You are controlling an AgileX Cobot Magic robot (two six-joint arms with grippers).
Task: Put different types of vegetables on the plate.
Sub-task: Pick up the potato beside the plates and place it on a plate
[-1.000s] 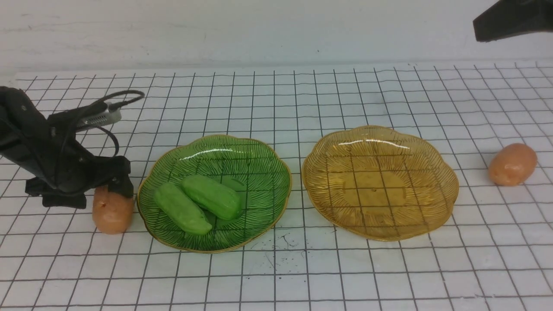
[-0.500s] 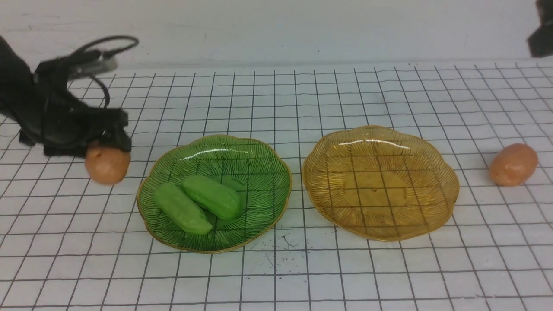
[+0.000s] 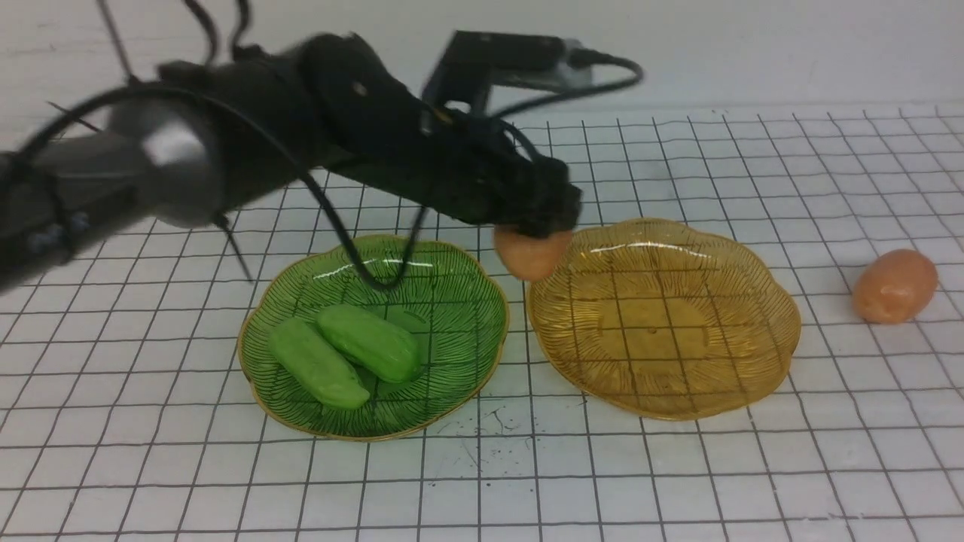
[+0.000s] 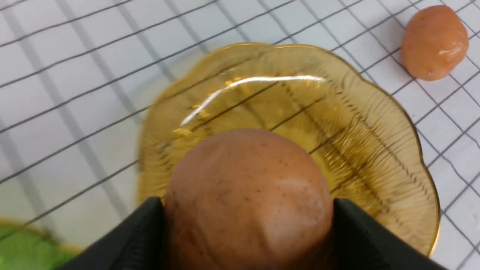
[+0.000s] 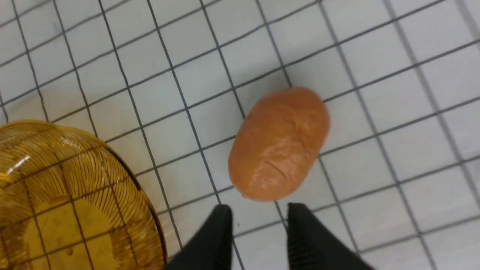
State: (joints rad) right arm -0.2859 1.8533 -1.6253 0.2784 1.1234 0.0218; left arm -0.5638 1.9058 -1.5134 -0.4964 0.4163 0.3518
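Note:
My left gripper [image 3: 536, 224] is shut on an orange-brown potato [image 3: 531, 256] and holds it in the air over the left rim of the amber plate [image 3: 678, 339]. In the left wrist view the potato [image 4: 247, 195] fills the space between the black fingers [image 4: 142, 232] above the amber plate [image 4: 356, 123]. Two light-green cucumbers [image 3: 316, 365] [image 3: 370, 342] lie in the green plate [image 3: 459, 301]. A second potato [image 3: 894, 286] lies on the table right of the amber plate. My right gripper [image 5: 258, 219] is open and empty, still well above this potato [image 5: 279, 144]; it is out of the front view.
The table is a white mat with a black grid. The left arm and its cables [image 3: 339, 128] stretch across above the green plate. The amber plate's rim [image 5: 123, 168] is close to the second potato.
My left gripper has lifted the potato from the table left of the green plate and carried it right, to the amber plate's left rim. The right arm has left the front view.

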